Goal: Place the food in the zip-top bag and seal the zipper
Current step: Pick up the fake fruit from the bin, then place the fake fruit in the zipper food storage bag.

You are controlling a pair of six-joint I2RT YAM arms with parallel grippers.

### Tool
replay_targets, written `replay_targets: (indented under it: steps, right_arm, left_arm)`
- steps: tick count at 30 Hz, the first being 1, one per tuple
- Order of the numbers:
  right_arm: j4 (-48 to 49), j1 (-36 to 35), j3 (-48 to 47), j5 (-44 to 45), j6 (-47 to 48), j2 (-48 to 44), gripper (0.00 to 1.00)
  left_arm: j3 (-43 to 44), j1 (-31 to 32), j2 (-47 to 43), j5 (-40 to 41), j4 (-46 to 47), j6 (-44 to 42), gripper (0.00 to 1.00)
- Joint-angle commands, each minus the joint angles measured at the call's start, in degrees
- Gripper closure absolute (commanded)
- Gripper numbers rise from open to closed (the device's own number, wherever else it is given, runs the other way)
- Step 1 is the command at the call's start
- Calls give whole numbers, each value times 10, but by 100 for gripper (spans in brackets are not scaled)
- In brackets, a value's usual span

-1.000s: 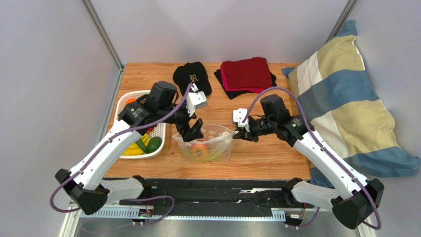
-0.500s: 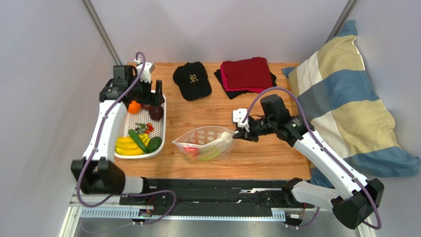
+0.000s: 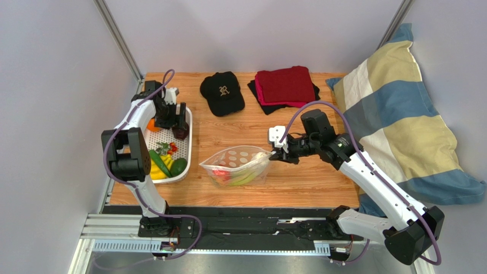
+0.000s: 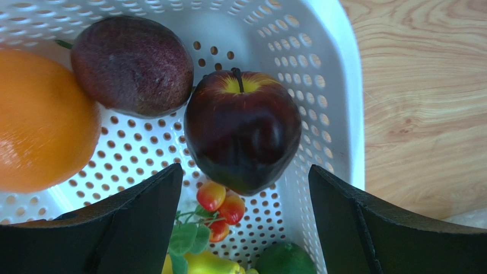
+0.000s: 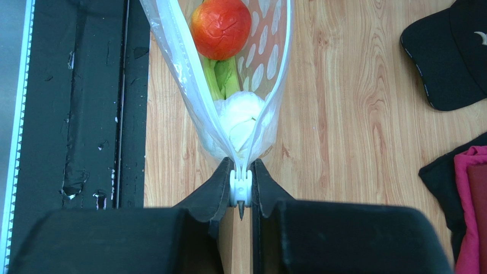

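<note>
The dotted clear zip-top bag (image 3: 237,165) lies on the table with its mouth open to the left. It holds a red-yellow round fruit (image 5: 221,27) and a green-white stalk (image 5: 230,80). My right gripper (image 5: 240,191) is shut on the white zipper slider (image 5: 240,187) at the bag's right end, also in the top view (image 3: 278,154). My left gripper (image 4: 244,177) is open and empty over the white basket (image 4: 343,85), its fingers either side of a dark red apple (image 4: 243,128). An orange (image 4: 40,123) and a dark purple fruit (image 4: 131,63) lie beside the apple.
The basket (image 3: 184,174) at the table's left edge also holds cherry tomatoes (image 4: 220,208), an avocado (image 4: 284,261) and a cucumber (image 3: 160,162). A black cap (image 3: 222,92) and folded red cloths (image 3: 286,85) lie at the back. A striped pillow (image 3: 394,125) is on the right.
My left arm has swung from the bag's mouth back to the far end of the basket and come down over the apple. The right gripper and the bag have stayed put.
</note>
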State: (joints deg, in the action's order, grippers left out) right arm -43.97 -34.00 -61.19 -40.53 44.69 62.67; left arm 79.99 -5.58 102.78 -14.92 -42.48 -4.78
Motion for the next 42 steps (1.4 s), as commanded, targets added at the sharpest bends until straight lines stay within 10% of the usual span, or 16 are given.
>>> replay_targets:
  steps: [1, 9, 18, 24, 31, 37, 42]
  right_arm:
    - [5, -4, -23, 2, 9, -5, 100]
    - [5, -4, -27, 8, 8, -2, 100]
    - [8, -4, -27, 7, 8, 5, 100]
    - [9, -5, -34, 3, 8, 14, 100]
    - [2, -7, -38, 5, 10, 12, 100]
    - [-2, -8, -33, 6, 10, 1, 100]
    - [-3, -8, -27, 8, 13, -6, 100]
  left_arm:
    - [10, 1, 26, 0, 29, 6, 11]
    - [2, 1, 16, -1, 28, -9, 33]
    - [6, 6, -210, -112, -27, -33, 54]
    - [37, 140, -330, -284, -74, -73, 54]
    - [-11, 338, -366, -281, -67, -96, 54]
    - [-58, 418, -367, -231, -67, -134, 51]
    - [-58, 431, -355, -150, -72, -123, 12]
